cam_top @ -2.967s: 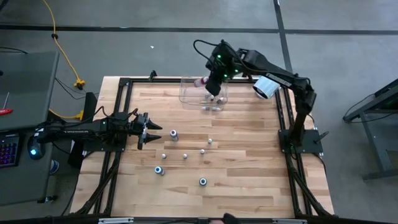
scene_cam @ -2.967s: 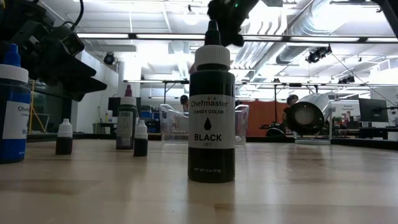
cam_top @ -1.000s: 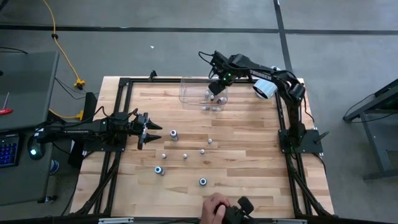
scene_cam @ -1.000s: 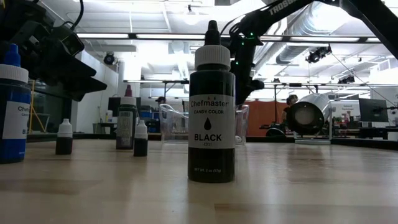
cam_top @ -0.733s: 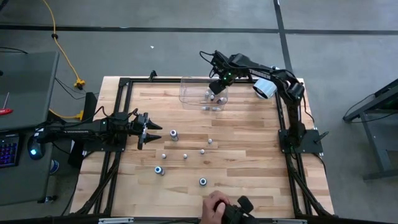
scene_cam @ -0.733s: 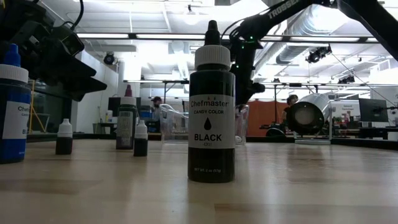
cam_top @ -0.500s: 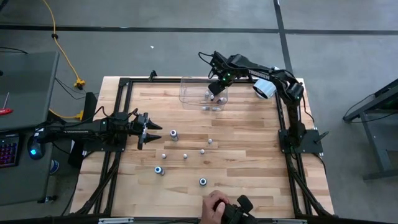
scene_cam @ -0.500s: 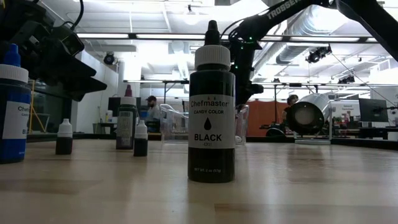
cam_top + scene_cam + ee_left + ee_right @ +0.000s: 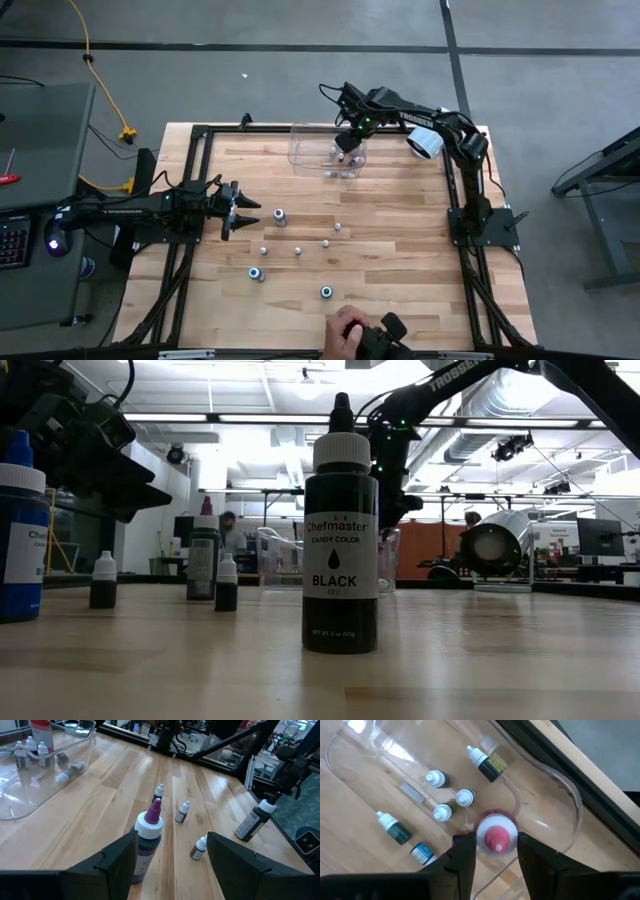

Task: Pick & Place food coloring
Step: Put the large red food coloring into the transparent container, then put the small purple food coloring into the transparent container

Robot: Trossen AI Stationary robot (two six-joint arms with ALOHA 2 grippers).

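Right pincer (image 9: 496, 854) first: sunk into the clear bin (image 9: 305, 152) at the far edge of the table (image 9: 400, 300), where three seconds back hung well above it carrying a pink-capped bottle. Now parked low over the bin floor, with that red-capped bottle (image 9: 496, 834) standing upright right at its tip; cannot tell whether clenched on the cap or already released. Reads as the very end of a placing step: bottle down among those already delivered, let-go probably under way. Left pincer (image 9: 240, 210) released and empty, waiting near the left side of the table, unmoved over these seconds, with a purple-capped bottle (image 9: 146, 842) just ahead. Beside the bin, a white hollow cylinder on its side, untouched. Nearest the low camera, a large black bottle (image 9: 340, 550). Inside the bin, several tiny droppers (image 9: 442, 811), some upright, some lying flat. Out on the bare wood, about half a dozen loose bottles (image 9: 326, 292), well apart from the bin and yet to be fetched. Also new since three seconds back: a person's hand (image 9: 348, 328) at the near edge. Roughly midway through, judging by the split between bin and table.
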